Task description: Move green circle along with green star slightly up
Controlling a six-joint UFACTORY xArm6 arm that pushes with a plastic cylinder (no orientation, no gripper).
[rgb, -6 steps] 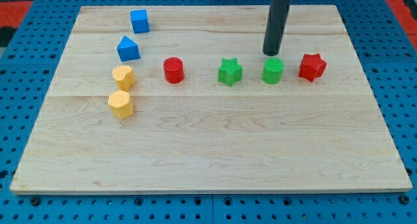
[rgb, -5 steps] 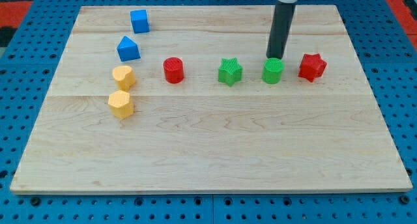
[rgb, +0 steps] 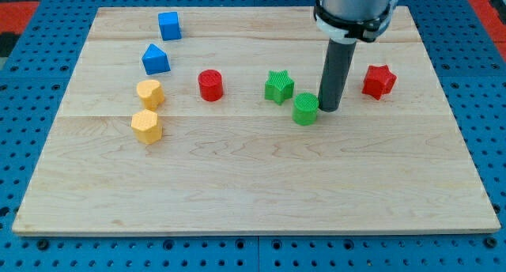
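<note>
Pale wooden board [rgb: 253,177], ridged plastic green circle [rgb: 306,109]

My tip [rgb: 329,109] touches the green circle [rgb: 305,108] on its right side. Green star [rgb: 278,86] sits just up-left of it, red star [rgb: 379,81] well right.

Far left on the bench [rgb: 253,185] sits a blue cube [rgb: 169,25], a blue triangle [rgb: 156,59] just nearer. Two yellow blocks [rgb: 149,92] [rgb: 146,126] touch. Red cylinder [rgb: 210,85] mid-left, red star [rgb: 379,81] right.
</note>
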